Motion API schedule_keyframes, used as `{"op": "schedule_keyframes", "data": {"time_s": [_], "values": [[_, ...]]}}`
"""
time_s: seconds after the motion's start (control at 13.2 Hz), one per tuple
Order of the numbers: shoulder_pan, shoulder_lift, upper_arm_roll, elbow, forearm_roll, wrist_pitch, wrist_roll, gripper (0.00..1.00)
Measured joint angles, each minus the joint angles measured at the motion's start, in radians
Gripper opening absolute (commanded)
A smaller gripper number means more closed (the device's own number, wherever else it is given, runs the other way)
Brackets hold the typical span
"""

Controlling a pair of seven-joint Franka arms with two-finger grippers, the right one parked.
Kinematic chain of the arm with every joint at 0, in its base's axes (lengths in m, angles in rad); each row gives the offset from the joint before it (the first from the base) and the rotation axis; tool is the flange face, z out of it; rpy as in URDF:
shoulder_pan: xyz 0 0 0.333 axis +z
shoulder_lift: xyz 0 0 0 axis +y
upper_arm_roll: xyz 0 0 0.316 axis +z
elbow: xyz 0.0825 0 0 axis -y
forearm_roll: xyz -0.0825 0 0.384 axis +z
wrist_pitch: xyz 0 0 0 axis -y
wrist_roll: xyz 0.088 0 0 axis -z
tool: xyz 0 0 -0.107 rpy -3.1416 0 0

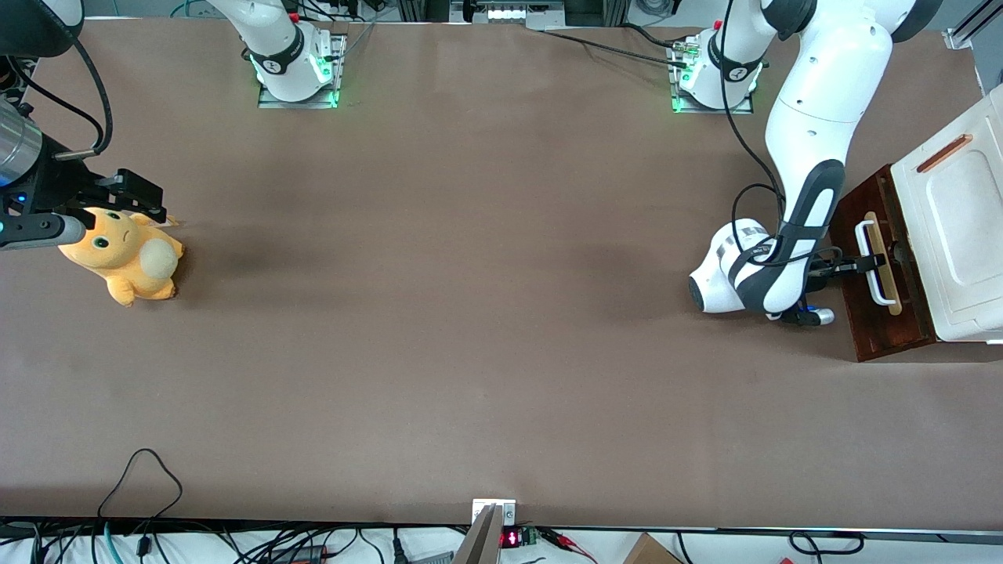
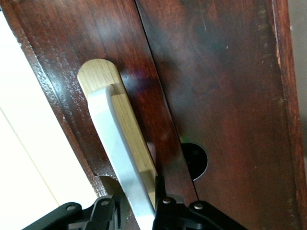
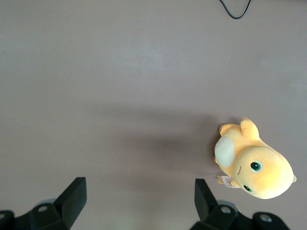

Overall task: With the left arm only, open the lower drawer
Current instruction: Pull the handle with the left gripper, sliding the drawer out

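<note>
The left arm's tool (image 1: 860,264) was closed around the white handle (image 2: 120,158) of the lower drawer (image 1: 866,309), at the counter's (image 1: 470,313) three o'clock edge.

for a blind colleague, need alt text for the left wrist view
The gripper straddles the white handle of the dark wooden lower drawer, one finger on each side. The handle sits on a pale wood strip.
</note>
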Motion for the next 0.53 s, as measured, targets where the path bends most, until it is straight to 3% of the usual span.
{"op": "schedule_keyframes", "data": {"time_s": [0.53], "values": [[-0.013,0.0,0.0,0.001,-0.008,-0.001,-0.031,0.21]]}}
